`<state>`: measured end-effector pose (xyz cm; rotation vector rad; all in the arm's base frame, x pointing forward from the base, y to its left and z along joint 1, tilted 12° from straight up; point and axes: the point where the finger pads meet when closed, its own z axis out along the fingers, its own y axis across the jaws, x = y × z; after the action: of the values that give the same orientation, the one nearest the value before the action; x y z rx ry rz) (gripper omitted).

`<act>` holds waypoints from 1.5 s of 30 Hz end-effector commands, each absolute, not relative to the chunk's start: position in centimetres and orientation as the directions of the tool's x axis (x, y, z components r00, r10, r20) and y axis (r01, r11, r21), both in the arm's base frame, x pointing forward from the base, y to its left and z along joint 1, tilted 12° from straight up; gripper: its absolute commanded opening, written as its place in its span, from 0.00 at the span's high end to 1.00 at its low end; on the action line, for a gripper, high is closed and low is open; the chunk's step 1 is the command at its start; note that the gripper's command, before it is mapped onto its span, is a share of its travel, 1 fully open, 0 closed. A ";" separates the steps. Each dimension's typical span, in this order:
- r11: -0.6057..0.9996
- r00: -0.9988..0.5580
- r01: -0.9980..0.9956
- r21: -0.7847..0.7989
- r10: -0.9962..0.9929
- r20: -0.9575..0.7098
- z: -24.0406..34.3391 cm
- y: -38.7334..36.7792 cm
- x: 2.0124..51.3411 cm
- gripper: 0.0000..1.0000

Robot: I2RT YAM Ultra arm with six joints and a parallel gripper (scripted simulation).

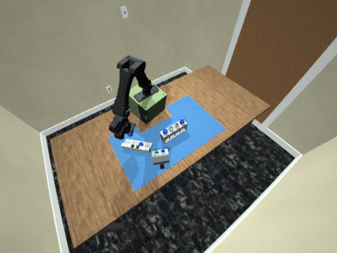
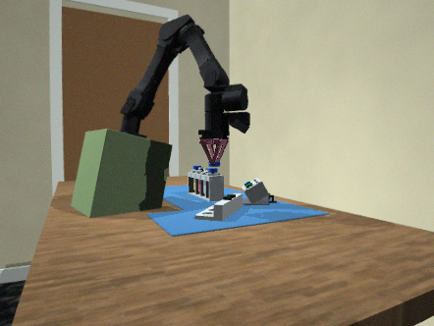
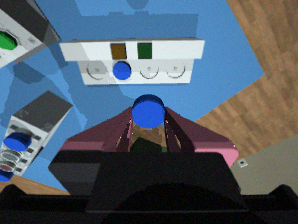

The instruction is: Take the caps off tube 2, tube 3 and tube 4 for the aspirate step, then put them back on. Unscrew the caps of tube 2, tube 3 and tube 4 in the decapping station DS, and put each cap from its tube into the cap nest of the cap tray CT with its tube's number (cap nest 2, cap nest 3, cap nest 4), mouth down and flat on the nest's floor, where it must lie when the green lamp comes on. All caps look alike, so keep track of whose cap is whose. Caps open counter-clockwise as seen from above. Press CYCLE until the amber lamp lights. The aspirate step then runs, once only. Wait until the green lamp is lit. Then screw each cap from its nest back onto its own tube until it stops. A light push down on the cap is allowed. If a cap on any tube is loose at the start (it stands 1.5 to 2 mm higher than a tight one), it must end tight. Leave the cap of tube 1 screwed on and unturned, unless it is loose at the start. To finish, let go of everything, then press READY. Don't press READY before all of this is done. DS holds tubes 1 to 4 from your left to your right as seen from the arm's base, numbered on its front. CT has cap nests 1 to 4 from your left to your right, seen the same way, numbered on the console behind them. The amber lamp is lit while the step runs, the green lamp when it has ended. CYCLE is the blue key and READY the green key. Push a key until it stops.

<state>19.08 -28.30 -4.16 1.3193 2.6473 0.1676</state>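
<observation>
Midway through decapping: second cap in transit to the tray.
Maroon fingers are clamped on a blue cap (image 3: 148, 111), so the gripper (image 3: 148, 119) hangs just short of the white tray (image 3: 195, 49) at upper centre. One cap (image 3: 122, 70) already lies in the second nest from the picture's left; three nests are vacant. At lower left, the tube rack (image 3: 42, 107) shows open tubes. Judged remaining: seating this cap, a third cap, both keys, recapping.
</observation>
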 end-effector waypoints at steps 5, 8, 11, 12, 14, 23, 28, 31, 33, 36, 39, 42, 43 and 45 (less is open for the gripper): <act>0.617 -0.605 0.767 0.178 0.787 -0.121 -6.1 -28.6 19.7 1.00; 0.617 -0.605 0.767 0.178 0.787 -0.121 -7.5 -28.5 20.0 1.00; 0.617 -0.605 0.767 0.178 0.787 -0.121 -9.0 -28.5 20.4 1.00; 0.617 -0.605 0.767 0.178 0.787 -0.121 -9.0 -28.5 20.4 1.00; 0.617 -0.605 0.767 0.178 0.787 -0.121 -9.5 -28.5 20.5 1.00; 0.616 -0.605 0.767 0.178 0.787 -0.121 -13.9 -28.5 21.5 1.00; 0.616 -0.605 0.767 0.179 0.787 -0.121 -16.1 -28.4 22.0 1.00; 0.616 -0.605 0.767 0.179 0.787 -0.121 -16.1 -28.4 22.0 1.00; 0.616 -0.605 0.767 0.179 0.787 -0.121 -16.1 -28.4 22.0 1.00; 0.616 -0.605 0.767 0.179 0.787 -0.121 -16.1 -28.4 22.0 1.00; 0.616 -0.605 0.767 0.179 0.787 -0.121 -16.1 -28.4 22.0 1.00; 0.616 -0.605 0.767 0.179 0.787 -0.121 -16.1 -28.4 22.0 1.00; 0.616 -0.605 0.767 0.179 0.787 -0.121 -16.1 -28.4 22.0 1.00; 0.616 -0.605 0.767 0.179 0.787 -0.121 -16.1 -28.4 22.0 1.00</act>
<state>21.61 -27.76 -16.60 1.2981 2.6714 0.1822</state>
